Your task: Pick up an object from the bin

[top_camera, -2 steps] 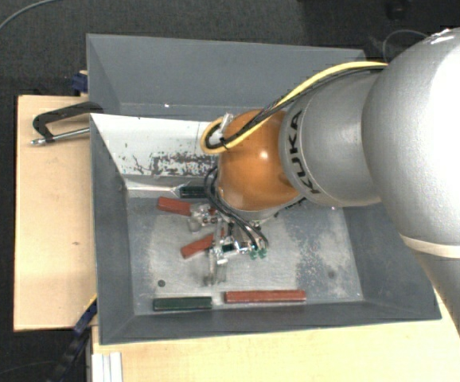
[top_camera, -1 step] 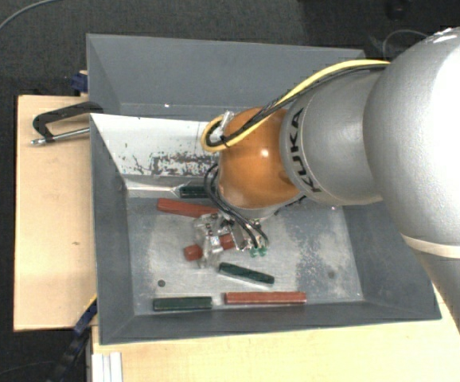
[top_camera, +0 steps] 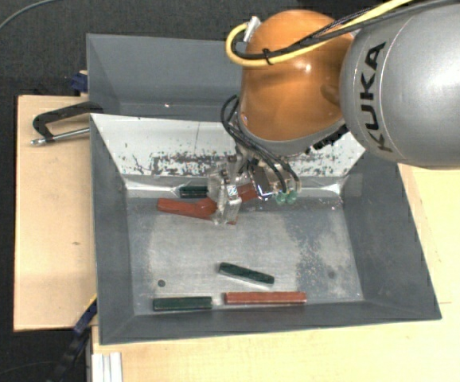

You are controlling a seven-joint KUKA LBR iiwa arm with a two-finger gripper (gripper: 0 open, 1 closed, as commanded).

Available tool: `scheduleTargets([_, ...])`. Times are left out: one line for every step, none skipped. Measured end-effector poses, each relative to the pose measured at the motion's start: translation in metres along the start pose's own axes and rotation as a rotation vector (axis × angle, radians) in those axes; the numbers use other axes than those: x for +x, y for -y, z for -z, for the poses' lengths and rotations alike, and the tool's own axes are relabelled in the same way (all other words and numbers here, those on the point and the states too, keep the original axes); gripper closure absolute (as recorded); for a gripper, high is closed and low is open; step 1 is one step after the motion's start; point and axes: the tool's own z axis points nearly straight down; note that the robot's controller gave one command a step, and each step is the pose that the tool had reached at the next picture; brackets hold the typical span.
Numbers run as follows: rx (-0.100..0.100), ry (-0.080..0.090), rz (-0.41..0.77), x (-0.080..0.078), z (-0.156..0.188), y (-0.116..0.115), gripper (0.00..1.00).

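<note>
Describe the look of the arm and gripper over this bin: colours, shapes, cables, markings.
The arm is a thick, rounded silver-grey link with black KUKA lettering. Its wrist wears a glossy orange dome-shaped cover. A yellow cable loops over the cover, and thin black cables hang beneath it. The gripper is small, metallic and silvery.

Robotics lab: KUKA arm [top_camera: 421,78] over grey metal bin [top_camera: 111,237].
</note>
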Motion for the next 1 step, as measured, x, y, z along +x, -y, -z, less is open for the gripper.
scheduleTargets([0.000, 0.001, 0.205, 0.0325, 0.0807, 0.0097, 1.00])
